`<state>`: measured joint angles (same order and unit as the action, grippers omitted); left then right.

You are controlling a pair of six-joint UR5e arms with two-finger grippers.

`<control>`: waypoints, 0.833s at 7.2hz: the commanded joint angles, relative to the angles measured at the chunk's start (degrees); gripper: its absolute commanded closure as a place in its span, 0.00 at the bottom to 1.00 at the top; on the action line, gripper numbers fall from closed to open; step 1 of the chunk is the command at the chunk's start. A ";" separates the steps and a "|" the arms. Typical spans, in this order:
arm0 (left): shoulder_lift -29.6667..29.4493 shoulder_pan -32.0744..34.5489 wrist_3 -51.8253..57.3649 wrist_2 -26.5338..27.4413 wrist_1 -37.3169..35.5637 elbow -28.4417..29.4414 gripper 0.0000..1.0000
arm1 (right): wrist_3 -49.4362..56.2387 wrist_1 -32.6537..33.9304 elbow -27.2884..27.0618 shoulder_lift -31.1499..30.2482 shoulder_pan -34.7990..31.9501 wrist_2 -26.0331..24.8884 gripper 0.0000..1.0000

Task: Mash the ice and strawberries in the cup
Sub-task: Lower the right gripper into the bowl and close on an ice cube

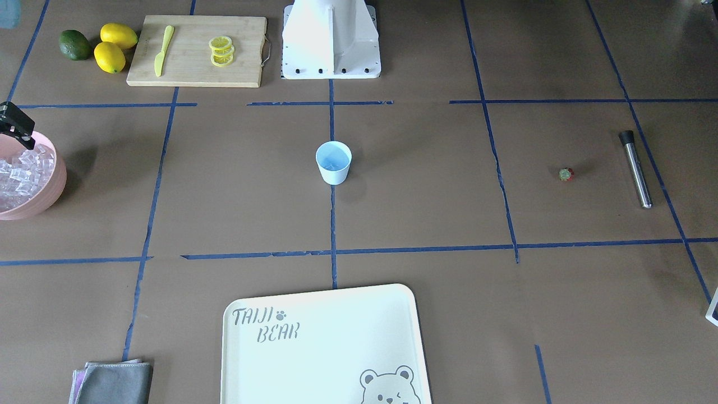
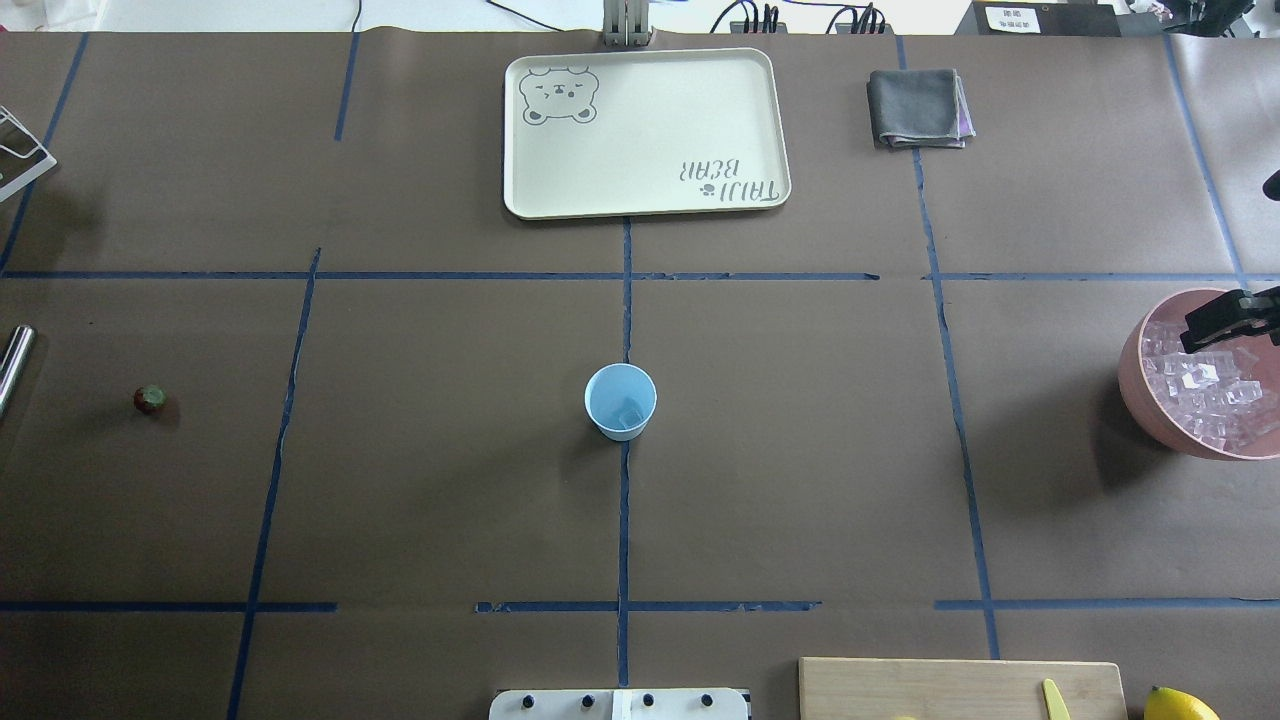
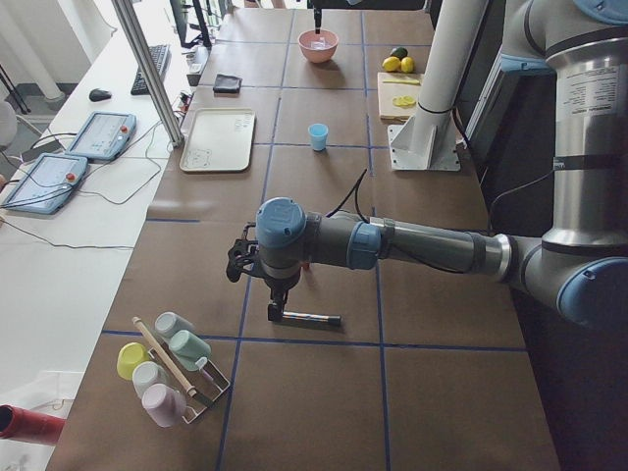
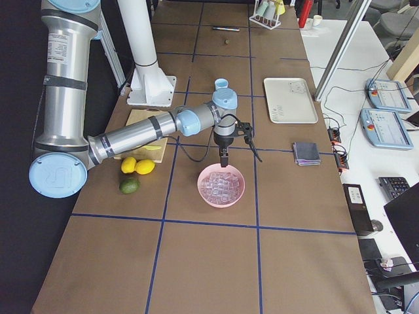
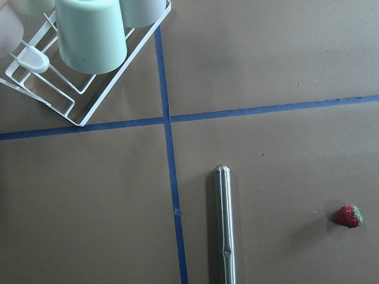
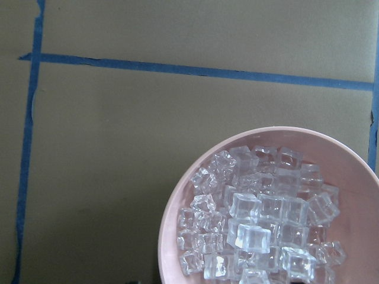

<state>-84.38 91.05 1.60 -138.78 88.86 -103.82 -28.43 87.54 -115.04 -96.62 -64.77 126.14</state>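
**Ice in bowl, berry on counter, cup at centre**

Ice (image 6: 260, 225) fills the right wrist view from below: clear cubes heaped in the pink bowl (image 6: 169, 231), which sits on the brown counter (image 2: 800, 480) at the robot's right end.

- Right jaws: hang above the bowl, over the ice. Only their black body shows, at the edge of the overhead and front views. They stand wide apart. No cube seen in them.
- Left jaws: seen only from the left-end camera, high over the steel rod (image 5: 224, 225). Cannot tell whether they are parted or closed, but they do not touch the rod.
- Cup (image 2: 620, 402): light blue, upright, on the centre blue tape line in the middle of the counter, well apart from both arms. The overhead view shows what looks like one clear cube at its bottom.
- Strawberry (image 5: 348, 216): red with a green cap, lying on the bare counter at the robot's left end. It is near the rod but not touching it, and well apart from the cup.
- Rod: lies flat, with a black cap on one end.
- Wire rack (image 5: 77, 89) with cups: beyond the rod, at the left end.
- Cream bear tray (image 1: 325, 348): on the operators' side.
- Grey cloth (image 1: 115, 381): near the tray.
- Cutting board (image 1: 196, 67): next to the robot base, carrying a yellow knife (image 1: 162, 50) and lemon slices (image 1: 221, 51).
- Two lemons (image 1: 115, 47) and a green fruit (image 1: 74, 45): just beside the board.
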 commanded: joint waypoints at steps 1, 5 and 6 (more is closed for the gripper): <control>0.09 0.00 -0.10 0.00 0.00 -0.16 0.00 | 3.27 -1.23 2.54 -0.14 -0.09 1.83 0.24; 0.27 0.00 -0.10 0.00 -0.09 -1.12 0.00 | 12.06 -1.41 5.51 -2.87 -2.28 1.13 0.27; 0.27 0.00 -0.36 0.00 -0.09 -1.21 0.00 | 12.86 -1.67 7.36 -2.52 -2.55 1.13 0.27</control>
<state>-84.15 91.06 1.44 -138.78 88.78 -104.82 -17.16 86.11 -109.73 -99.29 -66.75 127.34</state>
